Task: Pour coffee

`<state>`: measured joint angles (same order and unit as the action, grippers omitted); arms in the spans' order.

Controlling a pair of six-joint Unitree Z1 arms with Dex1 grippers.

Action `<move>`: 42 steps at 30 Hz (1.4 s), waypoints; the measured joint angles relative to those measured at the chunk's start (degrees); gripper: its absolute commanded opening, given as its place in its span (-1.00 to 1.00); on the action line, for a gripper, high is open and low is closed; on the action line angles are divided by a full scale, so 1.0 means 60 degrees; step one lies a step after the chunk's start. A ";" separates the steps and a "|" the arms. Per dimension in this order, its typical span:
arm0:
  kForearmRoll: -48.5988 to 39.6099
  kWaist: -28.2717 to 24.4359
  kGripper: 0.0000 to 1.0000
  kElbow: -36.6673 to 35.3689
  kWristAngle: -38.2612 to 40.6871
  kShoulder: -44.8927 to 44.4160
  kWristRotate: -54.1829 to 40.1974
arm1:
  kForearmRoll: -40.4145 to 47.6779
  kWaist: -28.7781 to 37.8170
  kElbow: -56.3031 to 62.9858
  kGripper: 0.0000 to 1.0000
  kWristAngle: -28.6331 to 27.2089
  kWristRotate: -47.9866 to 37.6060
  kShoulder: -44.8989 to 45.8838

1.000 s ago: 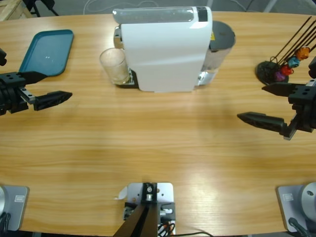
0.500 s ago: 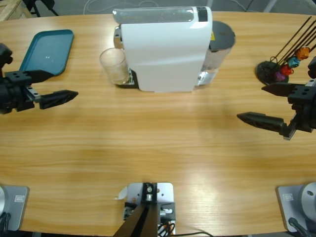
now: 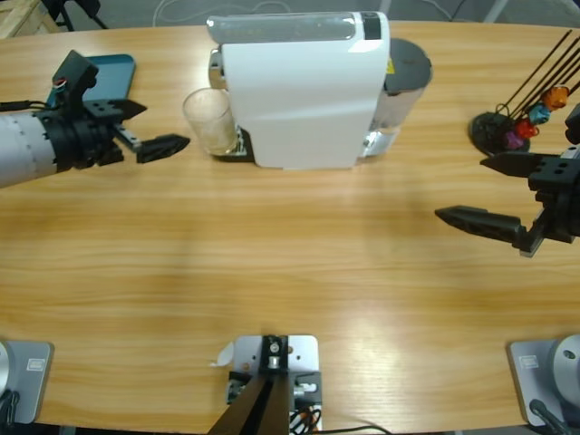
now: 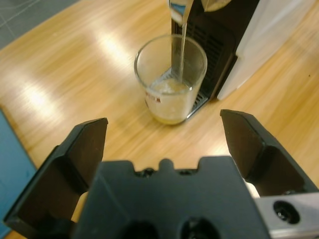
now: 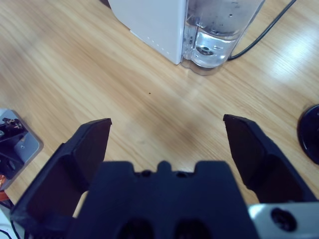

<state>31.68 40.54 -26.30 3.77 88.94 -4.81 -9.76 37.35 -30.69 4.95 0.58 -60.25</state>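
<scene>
The glass stands on the drip grille of the white coffee machine, right under its spout, so the thin stream lands inside; the pale coffee already fills about a third to half of it. The left gripper faces the glass from just beside it with fingers spread wide and empty, seemingly lined up to take it, while the right gripper hangs open and empty over bare tabletop, well apart. From above, the machine's body hides the spout and stream, and the teal tray is partly covered by the left arm.
</scene>
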 measured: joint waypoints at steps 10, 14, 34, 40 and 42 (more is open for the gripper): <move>0.1815 0.0000 0.98 0.0000 0.0422 0.1346 -0.0046 | 0.0001 0.0001 0.0000 1.00 0.0000 0.0000 -0.0005; 0.2200 0.0000 0.95 -0.0015 0.0442 0.1755 -0.0078 | 0.0002 0.0001 0.0000 1.00 0.0000 0.0000 -0.0016; 0.2490 -0.0095 0.62 -0.1040 0.1007 0.2933 -0.0079 | 0.0002 0.0001 0.0000 1.00 0.0000 0.0000 -0.0266; 0.2490 -0.0136 0.47 -0.1159 0.1192 0.3255 -0.0079 | 0.0002 0.0001 -0.0001 1.00 0.0000 0.0000 -0.0323; 0.2490 -0.0154 0.28 -0.1159 0.1277 0.3342 -0.0079 | 0.0002 0.0001 0.0000 1.00 0.0000 0.0000 -0.0324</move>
<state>46.63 39.62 -33.25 11.43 109.00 -5.29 -9.75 37.36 -30.69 4.95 0.58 -62.19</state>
